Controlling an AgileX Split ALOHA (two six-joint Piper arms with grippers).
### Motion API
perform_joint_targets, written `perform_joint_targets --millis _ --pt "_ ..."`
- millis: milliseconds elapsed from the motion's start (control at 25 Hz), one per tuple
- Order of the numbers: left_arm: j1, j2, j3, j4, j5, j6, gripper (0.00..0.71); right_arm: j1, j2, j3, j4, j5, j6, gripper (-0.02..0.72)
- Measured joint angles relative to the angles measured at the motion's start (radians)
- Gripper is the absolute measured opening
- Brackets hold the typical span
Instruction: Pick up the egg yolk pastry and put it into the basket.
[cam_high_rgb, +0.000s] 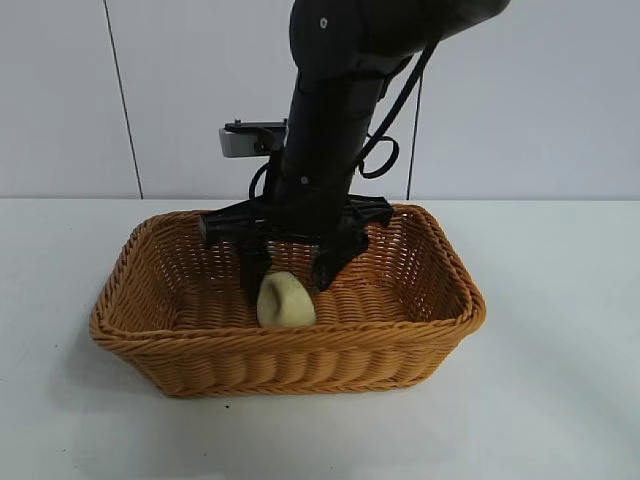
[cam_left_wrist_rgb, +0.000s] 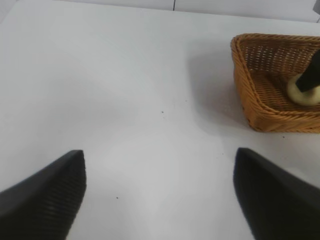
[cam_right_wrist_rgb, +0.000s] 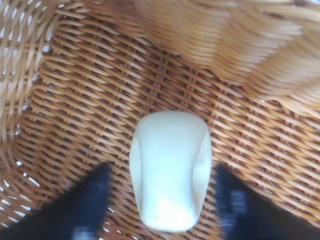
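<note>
While my right gripper (cam_high_rgb: 287, 280) hangs inside the basket (cam_high_rgb: 440, 345), its fingers stand parted beside the egg yolk pastry (cam_high_rgb: 285, 301) — resting near the basket's front wall, ungripped — left gripper (cam_left_wrist_rgb: 160, 192) open over the tabletop (cam_left_wrist_rgb: 125, 90).

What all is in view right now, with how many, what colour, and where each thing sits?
pastry: one, pale yellowish cream, on the basket floor toward its near wall, between the right end effector's fingers.
basket: one, orange-tan wicker, in the middle of the table.
table: one, white, under the basket and running to the wall.
wall: white panels behind the table.
right end effector: one, black, reaching down into the basket, fingers open on either side of the pastry with small gaps.
left end effector: one, black, fingers spread wide over bare table, off to one side of the basket.
</note>
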Motion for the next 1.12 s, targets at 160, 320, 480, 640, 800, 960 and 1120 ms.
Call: perform_joint_targets --millis 160,320,480,640,800,960,1120 --pt "0.0 0.0 0.0 0.0 0.0 0.0 0.587 -0.001 -0.025 -0.095 -0.006 0.109 0.0 0.649" --pt "0.0 0.0 0.0 0.0 0.0 0.0 0.587 -0.022 -0.032 -0.252 -0.015 0.283 0.0 0.65" --pt "0.0 0.0 0.0 0.0 0.0 0.0 0.587 -0.067 -0.033 -0.378 -0.049 0.363 -0.001 0.65" --pt "0.0 0.0 0.0 0.0 0.0 0.0 0.587 -0.124 -0.033 -0.406 -0.077 0.369 -0.005 0.65" --pt "0.0 0.0 0.0 0.0 0.0 0.0 0.587 -0.192 -0.033 -0.406 -0.084 0.374 -0.026 0.65" --pt "0.0 0.0 0.0 0.0 0.0 0.0 0.587 -0.3 -0.033 -0.406 -0.11 0.374 -0.042 0.65" --pt "0.0 0.0 0.0 0.001 -0.001 0.0 0.586 -0.444 -0.033 -0.406 -0.133 0.374 -0.042 0.65"
